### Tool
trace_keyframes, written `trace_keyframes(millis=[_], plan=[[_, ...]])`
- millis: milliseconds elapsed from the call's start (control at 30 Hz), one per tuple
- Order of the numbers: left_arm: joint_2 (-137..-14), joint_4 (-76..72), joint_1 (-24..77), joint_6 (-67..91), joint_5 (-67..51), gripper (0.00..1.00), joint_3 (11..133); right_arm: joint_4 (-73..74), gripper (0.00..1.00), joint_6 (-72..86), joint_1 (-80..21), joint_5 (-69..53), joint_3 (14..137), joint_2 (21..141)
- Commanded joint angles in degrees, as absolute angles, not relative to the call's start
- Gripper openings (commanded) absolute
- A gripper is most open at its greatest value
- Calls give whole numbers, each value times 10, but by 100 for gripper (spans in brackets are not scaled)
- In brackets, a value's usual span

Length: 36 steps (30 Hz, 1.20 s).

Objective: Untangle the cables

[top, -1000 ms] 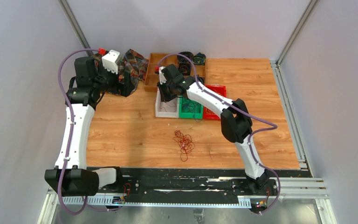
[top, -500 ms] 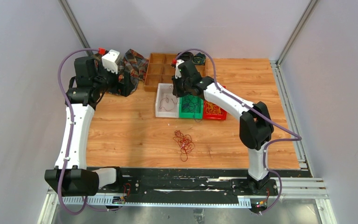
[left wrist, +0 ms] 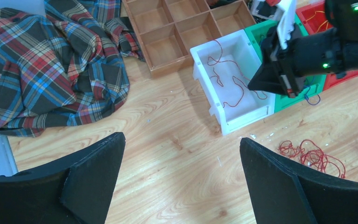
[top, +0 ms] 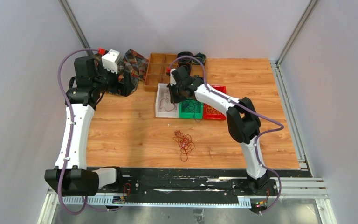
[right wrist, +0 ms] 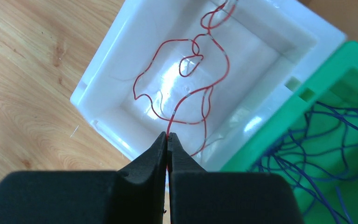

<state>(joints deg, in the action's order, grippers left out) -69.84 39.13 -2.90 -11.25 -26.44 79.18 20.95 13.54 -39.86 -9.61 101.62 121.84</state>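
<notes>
Our right tool [right wrist: 168, 137] is pressed together over the white bin [right wrist: 103, 70], its tips pinching one end of a red cable [right wrist: 186, 77]. From that pinch the strand runs away in loose loops across the floor of the bin. Our left tool [left wrist: 179, 144] is spread wide and holds nothing; it hangs above the bench [top: 121, 135], well to the left of the white bin.

A green bin [right wrist: 335, 60] touches the white bin's right side and holds blue cables [right wrist: 317, 140], one strand spilling over its near edge. A red bin [top: 216, 88] stands on the far side of the green one from the white bin, with yellow cables [top: 213, 109] inside. A red tangle [top: 184, 142] of curly strands lies on the bare bench, nearer the arm bases than the white bin and apart from it. Behind the white bin sits a wooden compartment tray [left wrist: 177, 28], and a plaid cloth [left wrist: 51, 60] lies crumpled to the left of the tray.
</notes>
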Motion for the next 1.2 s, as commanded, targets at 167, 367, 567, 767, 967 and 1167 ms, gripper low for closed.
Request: trace_keyframes(millis=[167, 367, 567, 767, 967, 1167], plan=[[-692, 380, -35, -101, -281, 98, 806, 254, 1, 113, -419, -60, 1128, 1310], [-693, 381, -36, -105, -279, 98, 806, 252, 1, 102, -428, -9, 1167, 1349], [-694, 378, -36, -102, -286, 98, 802, 247, 11, 97, -436, 22, 1169, 1368], [-692, 384, -36, -114, -289, 98, 791, 228, 37, 86, -439, 53, 1160, 1321], [-688, 393, -36, -116, -294, 98, 795, 214, 53, 86, -441, 47, 1143, 1258], [-682, 404, -36, -122, -292, 98, 801, 216, 58, 78, -441, 55, 1125, 1222]])
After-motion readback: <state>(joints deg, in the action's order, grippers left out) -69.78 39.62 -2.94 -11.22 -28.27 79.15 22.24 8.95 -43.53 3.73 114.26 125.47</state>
